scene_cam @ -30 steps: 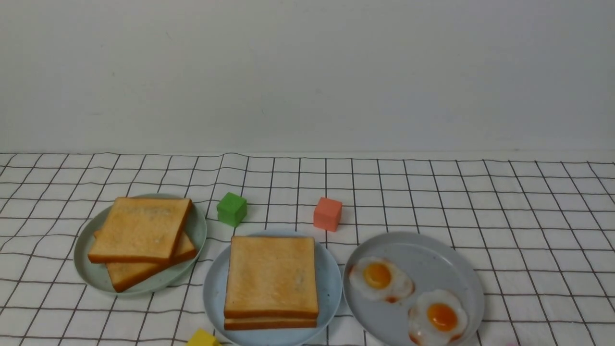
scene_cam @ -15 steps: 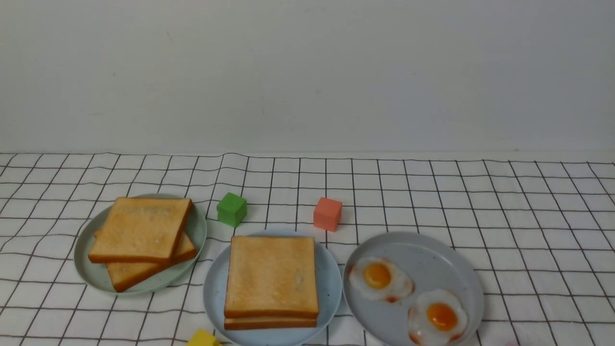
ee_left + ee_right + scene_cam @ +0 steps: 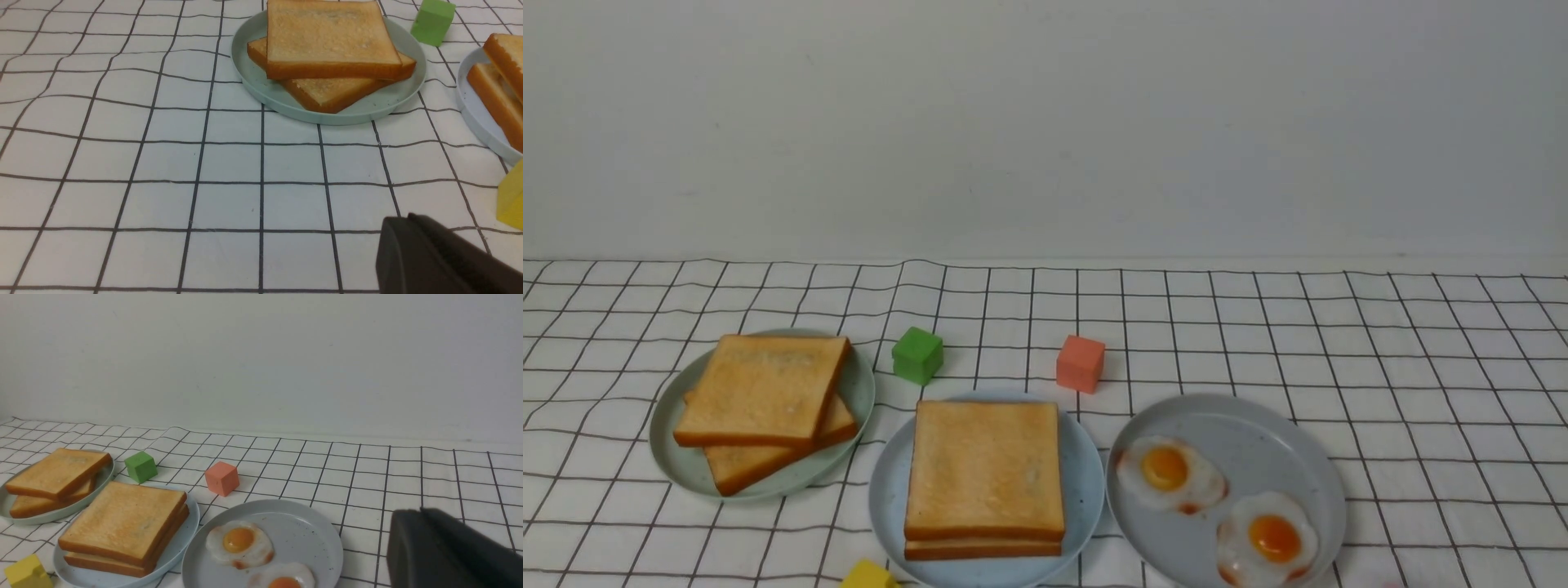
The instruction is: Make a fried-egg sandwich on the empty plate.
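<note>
Sandwich stacked on the plate, left arm low, both clear

Left gripper (image 3: 441,261) hangs low over bare cloth, jaws together. The sandwich (image 3: 984,469) sits square on the blue plate (image 3: 1088,482), at 3 o'clock of the green plate (image 3: 678,465); its filling is hidden. The grey plate (image 3: 1258,433) lies at its 3 o'clock. Right gripper (image 3: 445,551): higher, jaws shut. Judged finishing: keep both arms clear of the stack.

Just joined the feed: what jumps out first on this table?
Three plates in a row on the checked cloth: a green plate of two skewed toast slices at left, a stacked toast pair on the middle blue plate, two fried eggs on the grey plate at right.
</note>
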Robot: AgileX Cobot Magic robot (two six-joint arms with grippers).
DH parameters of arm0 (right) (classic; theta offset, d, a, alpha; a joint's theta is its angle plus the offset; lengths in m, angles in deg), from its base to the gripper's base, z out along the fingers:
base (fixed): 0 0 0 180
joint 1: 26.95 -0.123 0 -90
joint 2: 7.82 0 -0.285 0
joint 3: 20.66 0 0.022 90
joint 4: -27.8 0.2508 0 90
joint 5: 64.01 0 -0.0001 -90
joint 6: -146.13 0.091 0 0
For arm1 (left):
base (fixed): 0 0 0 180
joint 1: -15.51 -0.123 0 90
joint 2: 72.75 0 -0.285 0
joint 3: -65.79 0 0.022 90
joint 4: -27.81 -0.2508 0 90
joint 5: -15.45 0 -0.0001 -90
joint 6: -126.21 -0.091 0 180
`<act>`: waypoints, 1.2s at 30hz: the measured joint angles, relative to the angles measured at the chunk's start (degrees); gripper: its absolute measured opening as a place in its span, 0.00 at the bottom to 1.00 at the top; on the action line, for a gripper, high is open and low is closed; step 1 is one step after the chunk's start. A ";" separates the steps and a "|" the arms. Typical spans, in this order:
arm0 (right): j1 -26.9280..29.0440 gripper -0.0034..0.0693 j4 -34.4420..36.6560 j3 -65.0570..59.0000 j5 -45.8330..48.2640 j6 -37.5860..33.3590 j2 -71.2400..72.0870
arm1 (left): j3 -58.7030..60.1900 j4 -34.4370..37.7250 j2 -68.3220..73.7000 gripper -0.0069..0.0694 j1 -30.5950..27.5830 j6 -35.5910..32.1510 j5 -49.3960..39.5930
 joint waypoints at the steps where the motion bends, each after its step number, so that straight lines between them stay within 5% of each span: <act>1: 0.00 0.11 0.00 0.00 0.00 0.00 0.00 | 0.00 0.00 0.00 0.10 0.00 0.00 0.00; 12: 0.91 0.13 -3.02 0.00 -0.14 0.00 0.00 | 0.00 -0.02 0.00 0.11 0.00 0.00 0.00; 17: 5.70 0.15 -7.96 -2.25 -3.69 1.18 0.00 | 0.00 -0.07 0.00 0.12 0.00 0.00 0.00; 27: 13.78 0.16 -5.62 -20.50 -8.36 4.84 0.00 | 0.00 -0.20 0.00 0.13 0.00 0.00 -0.06; 36: 14.25 0.17 -4.67 -20.55 -8.71 3.24 0.00 | 0.00 -0.26 0.00 0.14 0.00 0.00 -0.02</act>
